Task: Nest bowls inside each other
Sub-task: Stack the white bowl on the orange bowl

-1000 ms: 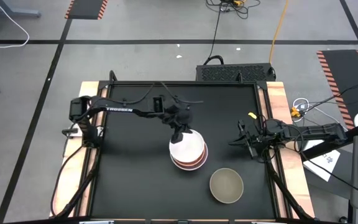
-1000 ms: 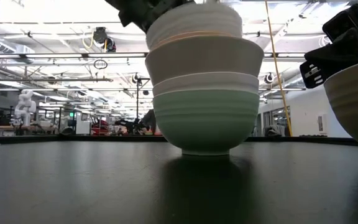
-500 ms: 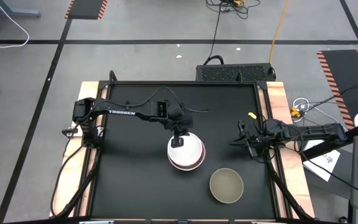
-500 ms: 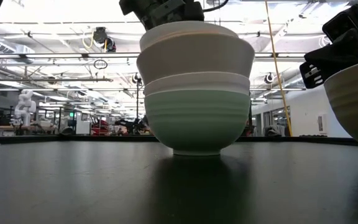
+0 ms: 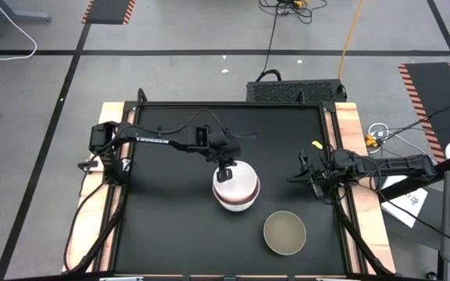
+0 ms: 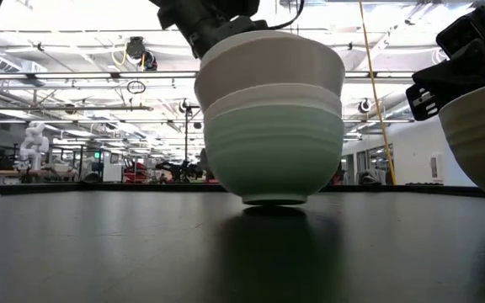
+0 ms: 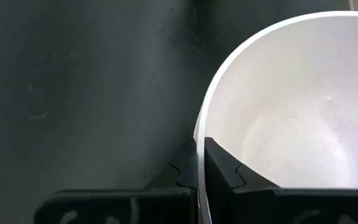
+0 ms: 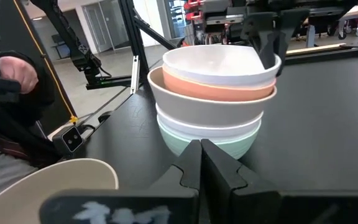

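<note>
- High view: we have the left gripper (image 5: 225, 169) clamped on the rim of the top white bowl (image 5: 237, 181), seating it in the stack at mid-table. The olive-tan bowl (image 5: 285, 232) waits nearby.
- Low view: the mint-green bowl (image 6: 273, 156) carries the stack; we judge one bowl remains.
- Left wrist view: fingers (image 7: 219, 168) pinch the rim; next we must release.
- Right wrist view: the right gripper (image 8: 202, 163) sits clenched, empty, at the table's right edge; nothing blocks us.

Robotics lab, hazard-striped floor (image 5: 108, 11), cables (image 5: 272, 39)
</note>
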Robot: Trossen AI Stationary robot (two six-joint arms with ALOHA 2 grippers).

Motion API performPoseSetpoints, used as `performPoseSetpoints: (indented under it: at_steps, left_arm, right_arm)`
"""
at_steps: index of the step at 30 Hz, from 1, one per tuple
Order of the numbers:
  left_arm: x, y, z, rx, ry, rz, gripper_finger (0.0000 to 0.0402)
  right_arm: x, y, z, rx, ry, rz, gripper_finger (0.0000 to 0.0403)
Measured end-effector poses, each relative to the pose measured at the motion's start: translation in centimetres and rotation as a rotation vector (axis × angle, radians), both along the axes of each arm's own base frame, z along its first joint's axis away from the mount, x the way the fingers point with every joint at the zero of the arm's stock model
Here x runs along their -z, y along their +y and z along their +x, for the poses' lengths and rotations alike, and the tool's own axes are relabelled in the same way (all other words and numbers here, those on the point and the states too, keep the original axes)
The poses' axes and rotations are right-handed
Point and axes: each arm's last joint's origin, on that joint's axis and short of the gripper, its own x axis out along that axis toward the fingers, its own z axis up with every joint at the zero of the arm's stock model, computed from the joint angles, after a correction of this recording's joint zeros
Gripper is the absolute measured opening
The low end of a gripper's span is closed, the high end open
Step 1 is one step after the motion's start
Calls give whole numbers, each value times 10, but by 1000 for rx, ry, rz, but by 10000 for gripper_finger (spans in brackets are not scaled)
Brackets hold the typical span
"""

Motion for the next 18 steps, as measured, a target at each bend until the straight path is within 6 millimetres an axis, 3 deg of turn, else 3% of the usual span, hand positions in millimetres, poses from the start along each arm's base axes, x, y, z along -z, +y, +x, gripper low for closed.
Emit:
performPoseSetpoints:
  at_steps: [5,18]
  left_arm:
    - [-5,-3,3,15,-46,24,6]
    - [-6,-37,6,62,-59,77,6]
  right_arm:
    - [0,0,0,0,0,0,0]
    - [0,0,0,-2,-4,-14,0]
